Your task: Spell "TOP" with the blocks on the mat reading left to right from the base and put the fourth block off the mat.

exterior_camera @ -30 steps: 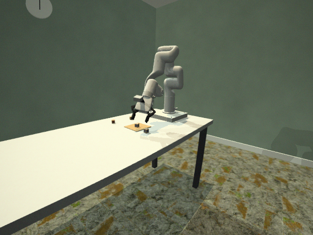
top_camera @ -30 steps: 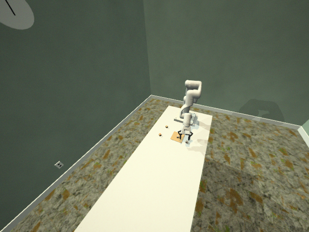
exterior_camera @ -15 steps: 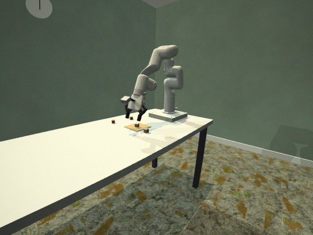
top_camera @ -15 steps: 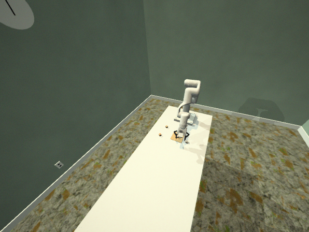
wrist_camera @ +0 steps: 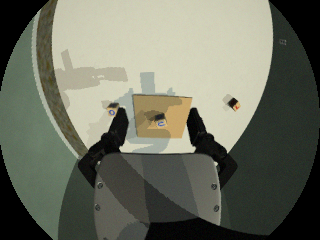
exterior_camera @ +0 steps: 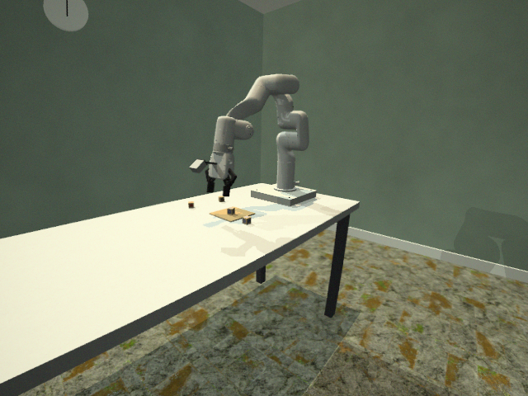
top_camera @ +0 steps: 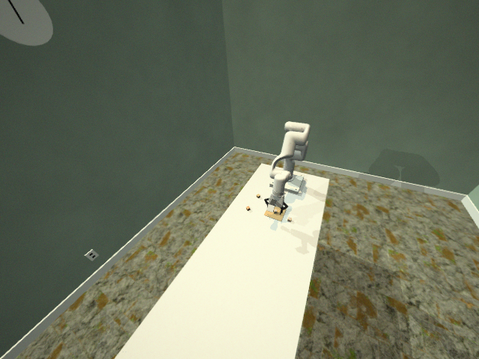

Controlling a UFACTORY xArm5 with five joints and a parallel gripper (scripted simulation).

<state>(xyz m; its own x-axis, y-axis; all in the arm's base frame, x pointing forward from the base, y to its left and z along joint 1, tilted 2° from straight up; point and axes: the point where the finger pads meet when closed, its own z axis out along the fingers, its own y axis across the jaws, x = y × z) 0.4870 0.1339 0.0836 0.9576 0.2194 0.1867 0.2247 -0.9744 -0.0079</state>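
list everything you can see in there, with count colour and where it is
mat: one, tan, flat on the table
letter block on the mat: one, dark side, blue mark on top
letter blocks off the mat: three, tan and dark, on the table around it
table: one, white top, dark legs, along the room
floor: one, mottled grey and orange, below
walls: green, behind
wall clock: one, pale with a black hand, high on the wall
wall outlet: one, white, low on the wall
arm: one, white, at the table's far end
gripper: one, black fingers, open above the mat
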